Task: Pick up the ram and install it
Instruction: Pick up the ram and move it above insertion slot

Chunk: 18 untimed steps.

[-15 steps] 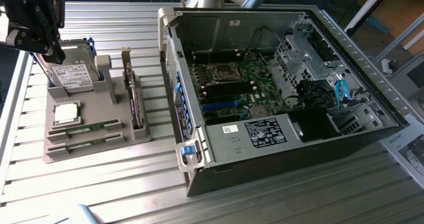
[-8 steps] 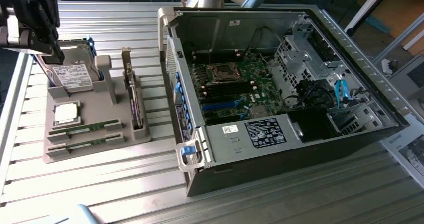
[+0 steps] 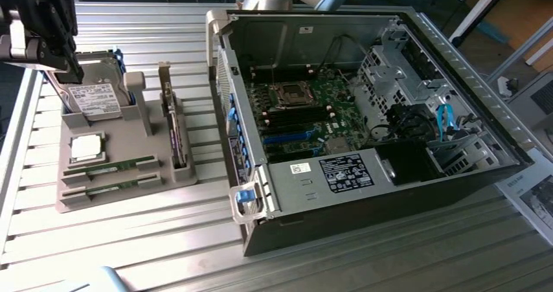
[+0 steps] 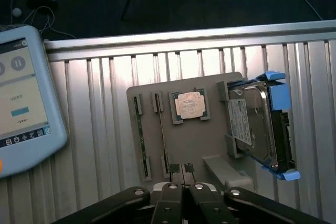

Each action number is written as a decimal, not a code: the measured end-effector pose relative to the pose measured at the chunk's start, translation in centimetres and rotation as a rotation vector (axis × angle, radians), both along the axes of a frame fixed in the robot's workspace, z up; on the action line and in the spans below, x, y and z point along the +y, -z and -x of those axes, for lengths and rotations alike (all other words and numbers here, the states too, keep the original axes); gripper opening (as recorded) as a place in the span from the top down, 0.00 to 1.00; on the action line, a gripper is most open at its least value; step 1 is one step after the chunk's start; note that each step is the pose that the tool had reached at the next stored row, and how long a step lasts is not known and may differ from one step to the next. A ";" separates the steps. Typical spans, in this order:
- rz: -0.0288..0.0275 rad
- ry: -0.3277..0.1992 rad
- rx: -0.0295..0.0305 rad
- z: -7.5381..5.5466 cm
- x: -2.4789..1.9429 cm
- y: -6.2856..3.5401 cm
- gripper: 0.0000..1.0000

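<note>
Spanning the scene, a ribbed metal table (image 3: 129, 253) carries an open computer case (image 3: 363, 222) on the exterior view's right and a grey holder (image 3: 129, 142) on its left; dark floor with cables lies beyond. The gripper (image 4: 182, 170), fingers pressed together and empty, hangs over the holder's far end near the hard drive (image 3: 93, 99). A ram stick (image 3: 112, 169) stands on its long edge in the holder's near part, long axis running from the exterior view's left to right, with a second stick (image 3: 111, 189) parallel and just nearer.
</note>
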State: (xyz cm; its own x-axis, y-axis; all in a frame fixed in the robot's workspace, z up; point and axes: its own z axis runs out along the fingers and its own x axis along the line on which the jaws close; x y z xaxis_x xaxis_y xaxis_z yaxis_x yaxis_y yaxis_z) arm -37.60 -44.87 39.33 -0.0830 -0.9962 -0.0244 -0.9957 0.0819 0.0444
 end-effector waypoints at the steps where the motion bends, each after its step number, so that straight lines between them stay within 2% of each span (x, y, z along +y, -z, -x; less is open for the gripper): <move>1: 0.0000 0.000 0.0000 0.0 0.00 0.00 0.90; 18: 0.0000 -0.017 0.0000 0.0 -0.01 0.00 0.90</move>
State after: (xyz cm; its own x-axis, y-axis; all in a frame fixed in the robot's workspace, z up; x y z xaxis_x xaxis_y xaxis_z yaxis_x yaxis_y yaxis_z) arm -37.60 -44.87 39.33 -0.0660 -0.9975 -0.0245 -0.9969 0.0649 0.0445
